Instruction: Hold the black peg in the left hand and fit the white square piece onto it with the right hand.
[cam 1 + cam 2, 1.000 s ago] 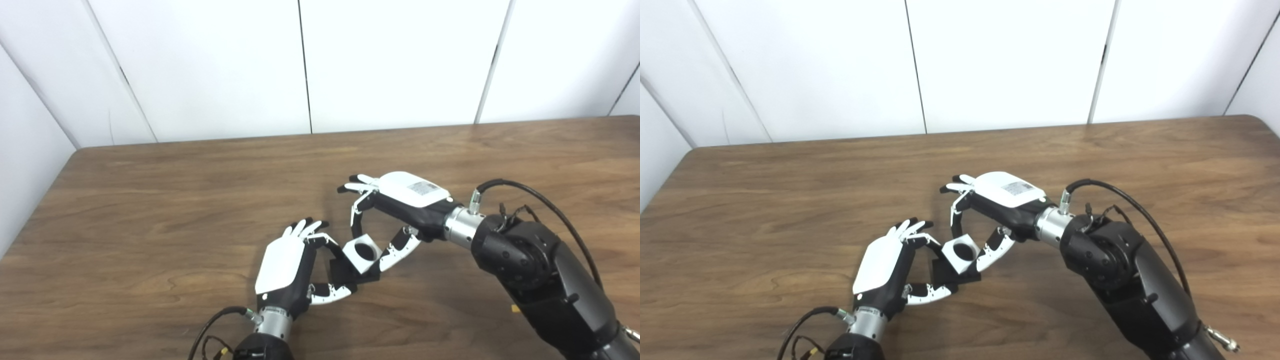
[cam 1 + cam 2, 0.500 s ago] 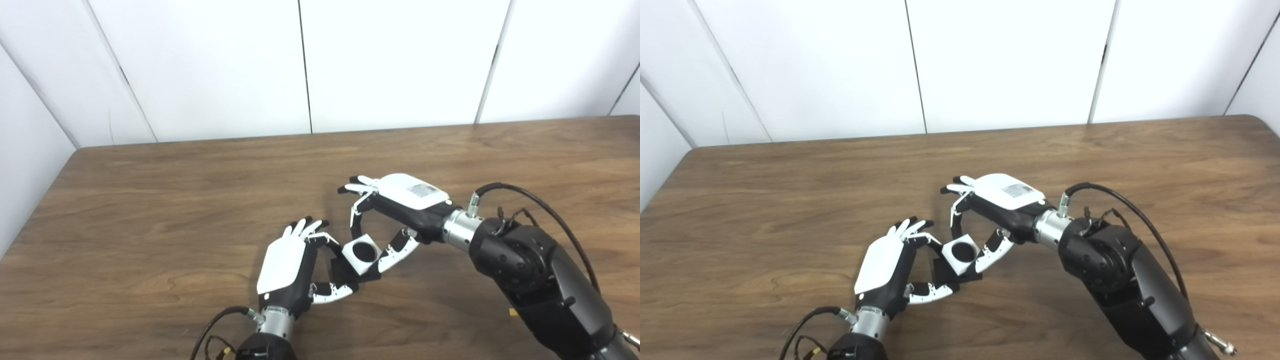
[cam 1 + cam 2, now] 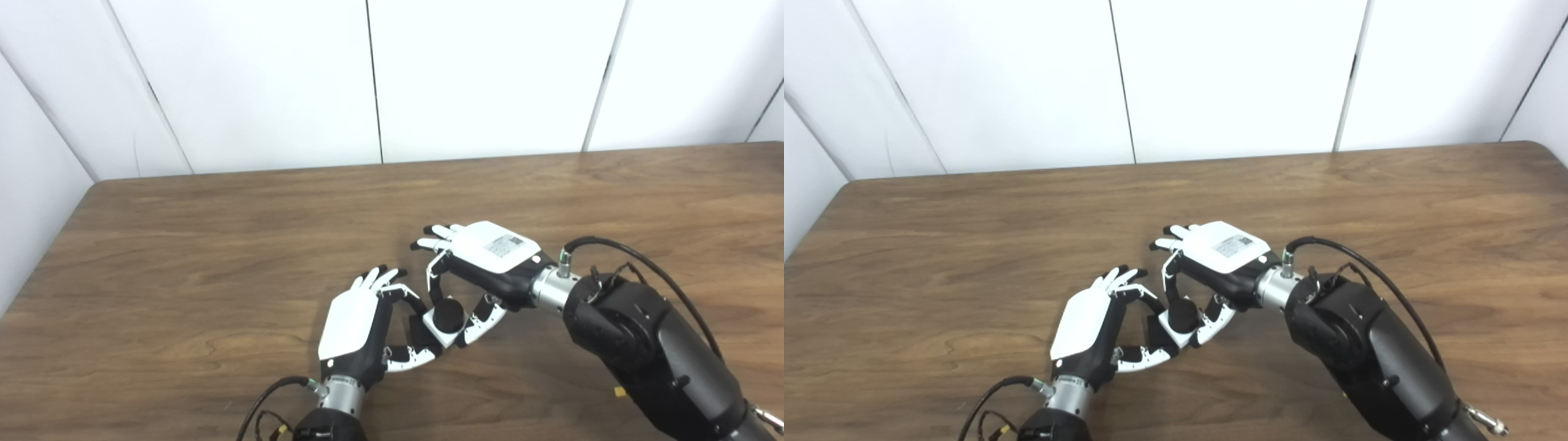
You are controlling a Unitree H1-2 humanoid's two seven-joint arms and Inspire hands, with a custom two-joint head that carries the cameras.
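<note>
Both arms met low over the wooden worktop (image 3: 184,245), near its front edge. The left robot hand (image 3: 361,321) had its index finger and thumb curled around the black peg's dark base, gripping it from the left. And there was the white square piece (image 3: 442,327), sitting down around the peg, whose round black top poked up through the hole! The right robot hand (image 3: 484,263) was pinching that white piece between a bent finger above and the thumb below, the other fingers stretched out over the worktop. The two hands were almost touching at the part. Whether the base rested on the worktop could not be made out.
</note>
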